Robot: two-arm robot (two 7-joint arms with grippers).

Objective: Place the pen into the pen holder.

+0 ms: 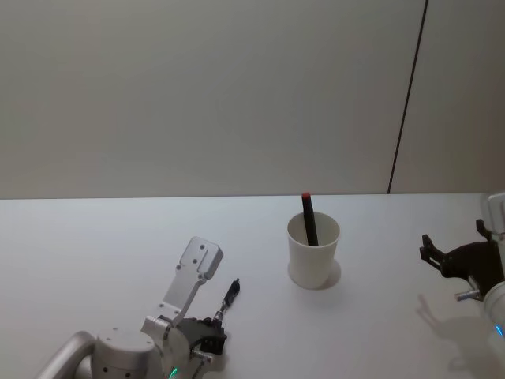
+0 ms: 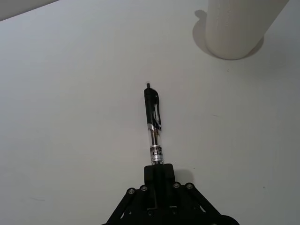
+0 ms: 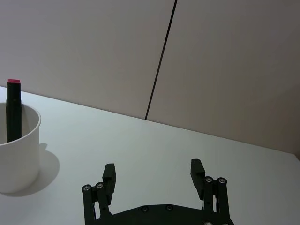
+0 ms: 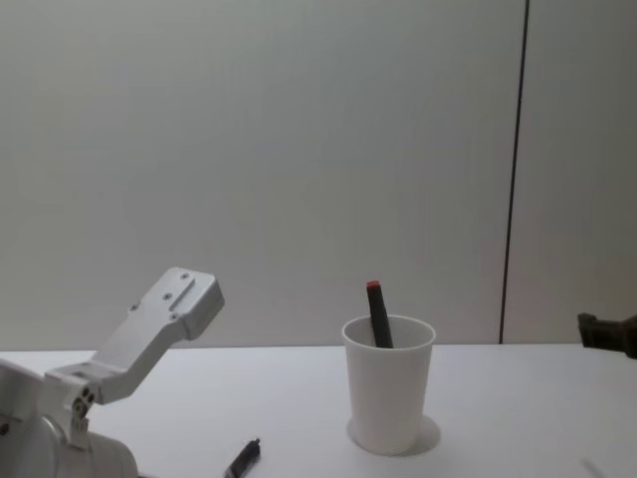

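My left gripper (image 2: 158, 171) is shut on the end of a black and clear pen (image 2: 153, 125). The pen (image 1: 230, 298) sticks out forward from the gripper (image 1: 214, 321), low by the tabletop, at the front left. The pen holder (image 1: 313, 254), a white paper cup, stands upright right of centre, well apart from the pen's tip. A dark marker with a red cap (image 1: 308, 220) leans inside it. In the left wrist view the cup's base (image 2: 236, 29) is beyond the pen. My right gripper (image 3: 153, 168) is open at the table's right side (image 1: 452, 243), holding nothing.
The table (image 1: 95, 253) is plain white, with a bare grey wall behind it and a dark vertical seam (image 1: 406, 99) in the wall at right. The left arm's white link (image 4: 154, 324) rises at the front left.
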